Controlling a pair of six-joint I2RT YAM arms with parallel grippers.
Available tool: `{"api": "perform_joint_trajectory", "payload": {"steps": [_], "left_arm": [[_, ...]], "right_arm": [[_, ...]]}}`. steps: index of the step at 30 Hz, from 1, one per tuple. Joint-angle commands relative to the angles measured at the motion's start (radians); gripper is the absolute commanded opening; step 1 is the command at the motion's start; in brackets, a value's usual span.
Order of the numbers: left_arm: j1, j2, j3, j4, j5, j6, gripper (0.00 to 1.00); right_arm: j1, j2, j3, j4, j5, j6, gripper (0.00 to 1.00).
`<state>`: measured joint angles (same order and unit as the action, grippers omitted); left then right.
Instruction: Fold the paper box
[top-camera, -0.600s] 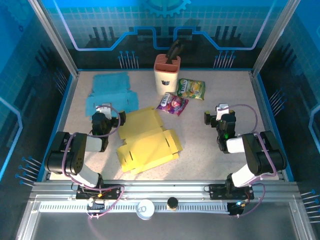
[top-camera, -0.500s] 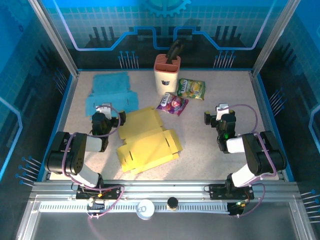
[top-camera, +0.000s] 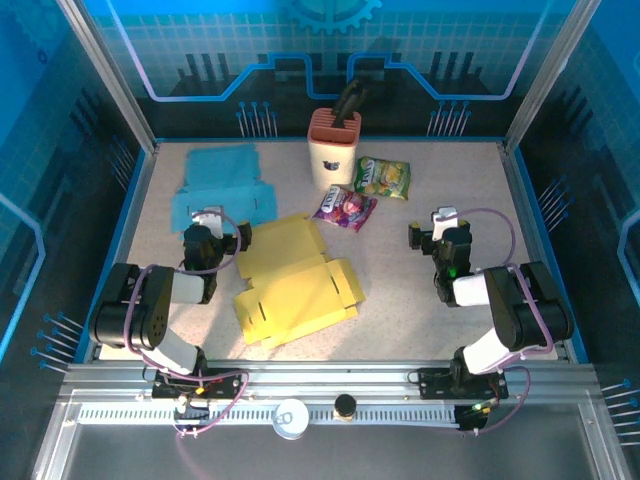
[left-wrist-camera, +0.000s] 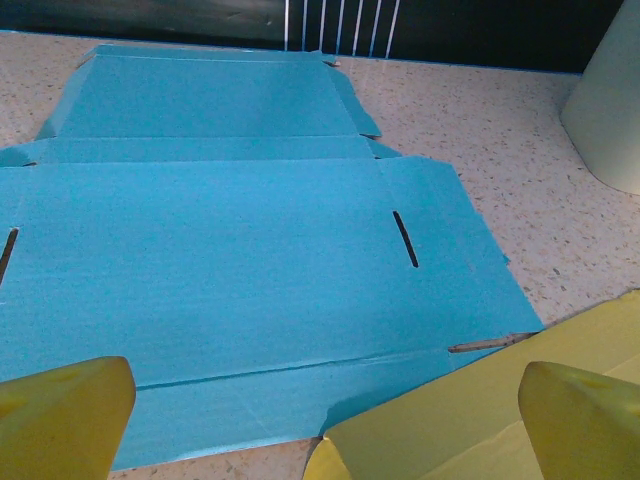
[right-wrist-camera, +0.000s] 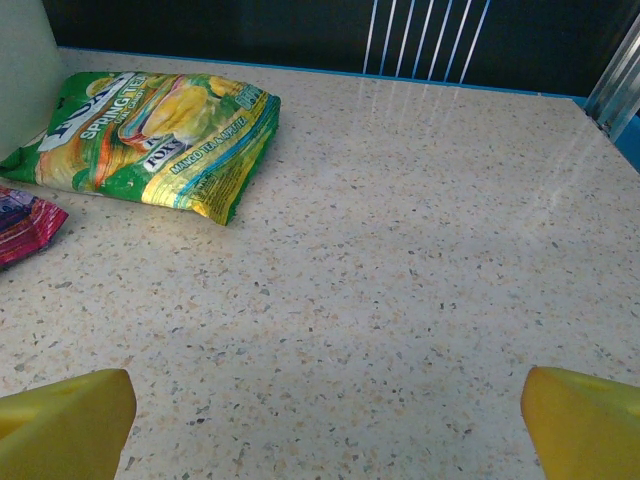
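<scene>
On the desk (top-camera: 420, 310), the flat yellow paper box (top-camera: 295, 285) lies just right of our left tool (top-camera: 213, 228) and well left of our right tool (top-camera: 440, 228). Both tools stand released, empty. We judge the box light, floppy card, best pinched at a flap edge.

Between the jaws of the left gripper (left-wrist-camera: 322, 385) the flat yellow paper box blank (left-wrist-camera: 450, 425) runs off the bottom edge, and ahead-left of the right gripper (right-wrist-camera: 325, 390) a crinkled purple snack packet (right-wrist-camera: 25, 225) is cropped.
</scene>
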<state>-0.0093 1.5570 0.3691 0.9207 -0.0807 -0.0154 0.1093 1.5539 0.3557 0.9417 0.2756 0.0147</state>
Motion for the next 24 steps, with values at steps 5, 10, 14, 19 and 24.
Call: {"api": "perform_joint_trajectory", "payload": {"steps": [5, 10, 14, 19, 24], "left_arm": [[0.002, -0.001, 0.016, 0.003, 0.021, 0.023, 0.99], [0.002, -0.005, -0.001, 0.032, 0.034, 0.03, 0.99], [-0.115, -0.176, -0.149, 0.17, -0.125, 0.134, 0.99], [-0.355, -0.533, -0.093, -0.108, -0.341, 0.261, 0.99], [-0.454, -0.761, 0.377, -1.089, -0.515, -0.296, 0.99]], "right_arm": [[-0.011, -0.008, 0.02, 0.005, -0.009, 0.001, 1.0], [-0.003, -0.016, -0.023, 0.076, 0.003, -0.008, 1.0], [0.084, -0.111, -0.171, 0.312, 0.191, -0.059, 1.0], [0.262, -0.388, -0.177, 0.296, 0.334, -0.269, 1.0], [0.328, -0.86, 0.264, -0.816, 0.271, 0.116, 1.0]]}}
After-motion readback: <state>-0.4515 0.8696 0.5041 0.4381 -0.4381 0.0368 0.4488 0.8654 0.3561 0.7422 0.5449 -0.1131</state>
